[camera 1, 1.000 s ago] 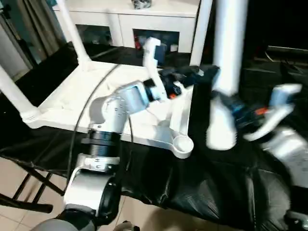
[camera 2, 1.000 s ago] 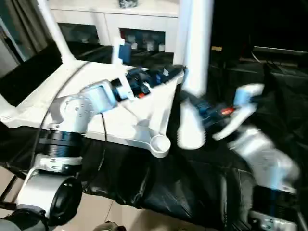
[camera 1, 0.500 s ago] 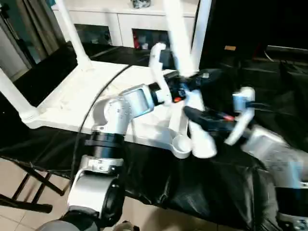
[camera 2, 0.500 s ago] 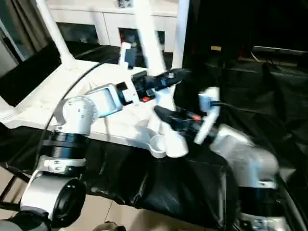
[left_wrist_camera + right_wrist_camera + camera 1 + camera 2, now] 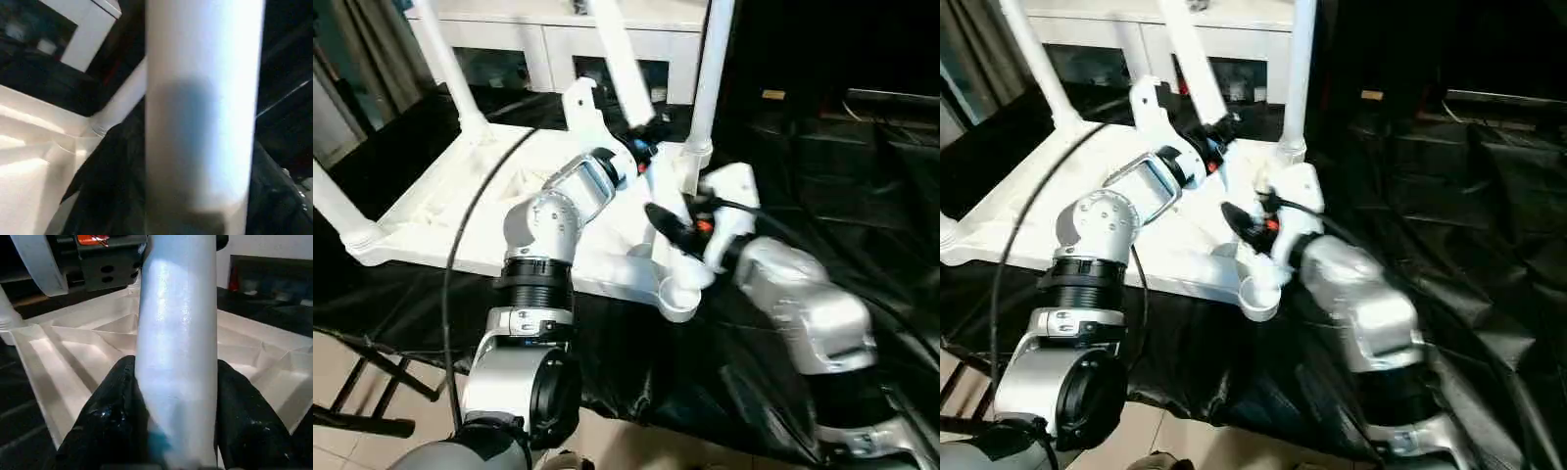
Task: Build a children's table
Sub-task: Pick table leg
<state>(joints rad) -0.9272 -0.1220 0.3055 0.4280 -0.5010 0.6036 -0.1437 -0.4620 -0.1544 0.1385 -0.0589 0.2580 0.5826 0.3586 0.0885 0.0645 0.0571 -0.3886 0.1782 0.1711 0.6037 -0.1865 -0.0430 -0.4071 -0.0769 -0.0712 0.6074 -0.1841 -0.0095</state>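
Left eye view: my right gripper (image 5: 677, 227) has swung the clamped long white cylindrical leg (image 5: 619, 61) over the white plastic tabletop's (image 5: 460, 191) empty corner socket (image 5: 677, 294) just below it, my left gripper (image 5: 651, 137) closing on the leg higher up, ready to seat.

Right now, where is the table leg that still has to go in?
The loose leg slants up over the near right part of the upturned tabletop, held between the right gripper low down and the left gripper higher up, beside the empty corner socket.

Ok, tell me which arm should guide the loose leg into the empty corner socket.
Right. The right gripper clamps the loose leg low, close to the empty corner socket; the left gripper sits higher up the shaft, farther from it.
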